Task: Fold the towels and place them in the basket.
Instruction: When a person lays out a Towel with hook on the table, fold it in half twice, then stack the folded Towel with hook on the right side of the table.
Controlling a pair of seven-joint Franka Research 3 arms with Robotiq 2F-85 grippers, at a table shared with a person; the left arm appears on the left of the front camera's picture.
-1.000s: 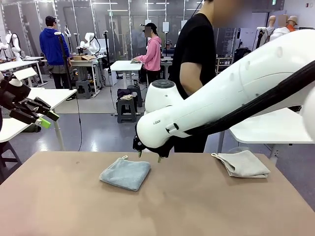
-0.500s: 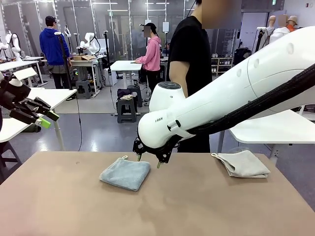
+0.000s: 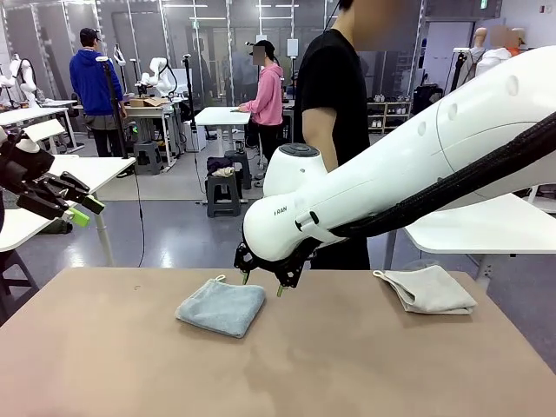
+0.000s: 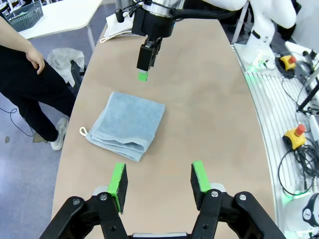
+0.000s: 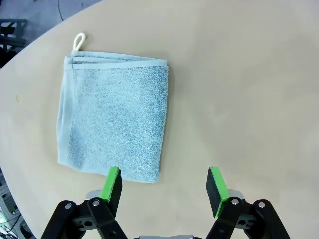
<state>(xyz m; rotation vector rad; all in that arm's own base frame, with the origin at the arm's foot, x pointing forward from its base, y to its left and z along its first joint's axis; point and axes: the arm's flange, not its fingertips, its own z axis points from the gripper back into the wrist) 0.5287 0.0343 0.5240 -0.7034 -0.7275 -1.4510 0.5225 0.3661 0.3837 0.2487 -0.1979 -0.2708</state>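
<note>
Table [image 3: 330,365]: we see a bare tan surface; its near edge, on our robot's side, carries nothing.

Blue towel [image 3: 221,307]: already folded into a small square, it lies left of the table's middle, toward the far edge, its hanging loop pointing at the far edge.

Right gripper [image 3: 262,283]: it hangs well above the table beside the blue towel's right edge, jaws wide apart and holding nothing. In its own wrist view the towel sits off to one side, with one green pad [image 5: 111,183] over the towel's edge and the other over bare table.

Grey towel [image 3: 430,289]: loosely folded, it rests near the table's far right corner, well apart from the blue one.

Left gripper [image 3: 76,204]: raised off the table's left edge, jaws moderately open, empty.

Person [image 3: 334,113]: someone in a black shirt stands just beyond the far edge.

Basket [image 4: 24,15]: we judge the dark meshed crate on a white side table, seen in the left wrist view, to be it; it sits off our table.

Risk, grasp: we judge that lowering and closing at this spot would catch one edge only, so the folds could fall open on lifting.

Risk, carry: the basket is far off, so the towel could slip or unfold on the way, and the arm could pass near the person.
</note>
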